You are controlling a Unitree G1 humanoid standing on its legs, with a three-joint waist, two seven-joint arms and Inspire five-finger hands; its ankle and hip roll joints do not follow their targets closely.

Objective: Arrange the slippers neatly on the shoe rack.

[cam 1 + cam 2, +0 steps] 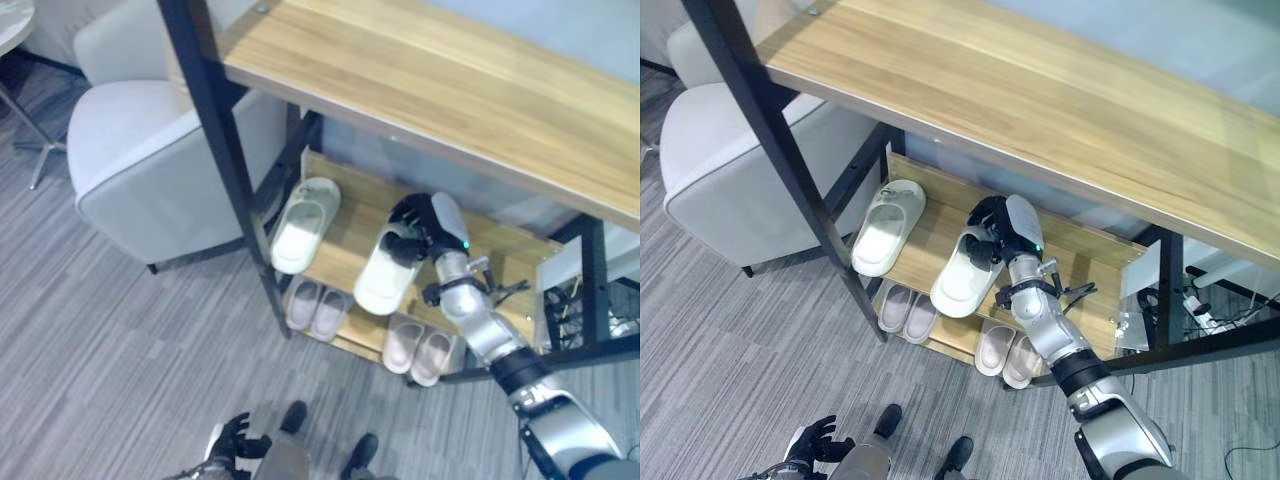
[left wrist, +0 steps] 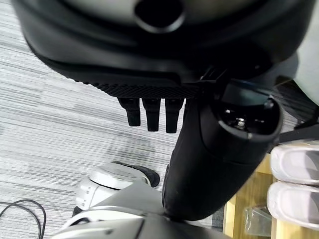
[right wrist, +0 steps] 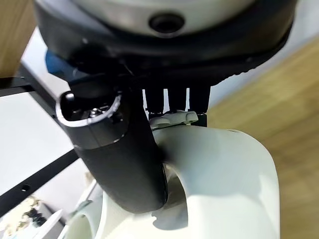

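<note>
Two white slippers lie on the wooden upper shelf [image 1: 349,216] of the shoe rack. The left slipper [image 1: 303,225] rests alone near the black post. My right hand [image 1: 425,225] is shut on the strap of the right slipper [image 1: 383,281], whose heel sticks out past the shelf's front edge. In the right wrist view the thumb [image 3: 119,154] goes under the strap of that slipper [image 3: 224,169] and the fingers come over it. My left hand [image 1: 237,438] hangs low over the carpet, fingers relaxed and holding nothing.
Two pairs of small pale slippers [image 1: 316,308] [image 1: 418,350] sit on the lower shelf. A wide wooden top board [image 1: 450,90] overhangs the rack on black posts [image 1: 225,150]. A grey armchair [image 1: 150,150] stands to the left.
</note>
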